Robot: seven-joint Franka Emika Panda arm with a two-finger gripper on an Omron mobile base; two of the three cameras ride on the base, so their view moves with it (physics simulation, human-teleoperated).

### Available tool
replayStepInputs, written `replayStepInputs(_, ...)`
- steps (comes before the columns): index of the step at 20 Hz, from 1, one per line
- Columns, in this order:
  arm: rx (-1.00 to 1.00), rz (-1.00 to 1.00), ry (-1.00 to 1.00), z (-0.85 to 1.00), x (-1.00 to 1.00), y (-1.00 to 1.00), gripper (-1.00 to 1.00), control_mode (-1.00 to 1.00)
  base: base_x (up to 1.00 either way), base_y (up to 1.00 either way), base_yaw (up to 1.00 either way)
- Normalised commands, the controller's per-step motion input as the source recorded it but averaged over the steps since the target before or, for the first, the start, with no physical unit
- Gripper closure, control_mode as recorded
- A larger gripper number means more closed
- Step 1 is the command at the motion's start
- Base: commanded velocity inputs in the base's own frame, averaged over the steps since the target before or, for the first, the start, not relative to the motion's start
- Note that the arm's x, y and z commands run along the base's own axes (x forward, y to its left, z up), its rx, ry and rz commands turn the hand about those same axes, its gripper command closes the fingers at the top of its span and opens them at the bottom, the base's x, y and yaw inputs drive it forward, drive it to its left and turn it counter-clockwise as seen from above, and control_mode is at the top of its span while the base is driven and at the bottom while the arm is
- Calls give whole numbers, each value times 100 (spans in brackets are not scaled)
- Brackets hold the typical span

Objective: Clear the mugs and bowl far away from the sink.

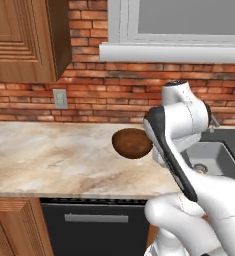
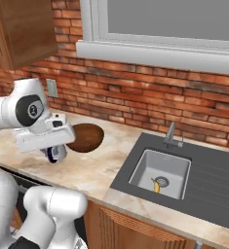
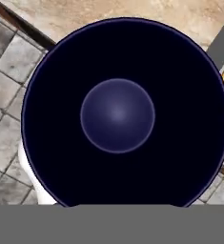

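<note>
Bowl (image 1: 132, 143): wide, dark brown, standing upright on the marble counter (image 1: 49, 155), at roughly 9 o'clock from the arm's wrist in the left base view. In the right base view the bowl (image 2: 85, 137) sits at 3 o'clock from the white hand, behind it; its lower edge rests on the counter.

Gripper: finger tips hidden behind the hand in both base views. The hand view looks straight into a large, round, very dark concave surface (image 3: 125, 112) with a paler rounded centre, close to the camera; it appears to be a dark blue mug. Jaws read as fully closed, apparently holding the mug, though the contact itself is not visible.

Sink (image 2: 160, 173): square grey basin in a dark surround, at 4 o'clock from the bowl and well apart from it. Grey faucet (image 2: 170, 133) at the basin's 12 o'clock edge. A small yellow item (image 2: 155, 185) lies by the drain.

Outlet plate (image 1: 60, 99) on the brick wall at 10 o'clock from the bowl
</note>
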Motion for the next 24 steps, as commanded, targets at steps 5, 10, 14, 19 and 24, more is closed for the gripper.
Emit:
replayStepInputs(5,1,36,-49,0,-69,-14,100,-100,0,0,0)
replayStepInputs(10,20,8,-39,4,-30,-2,100,-100,0,0,0)
replayStepInputs(14,34,-7,-11,34,0,0,100,-100,0,0,0)
replayStepInputs(19,17,-13,-1,56,-3,0,100,-100,0,0,0)
replayStepInputs(24,0,-29,5,33,-8,2,100,-100,0,0,0)
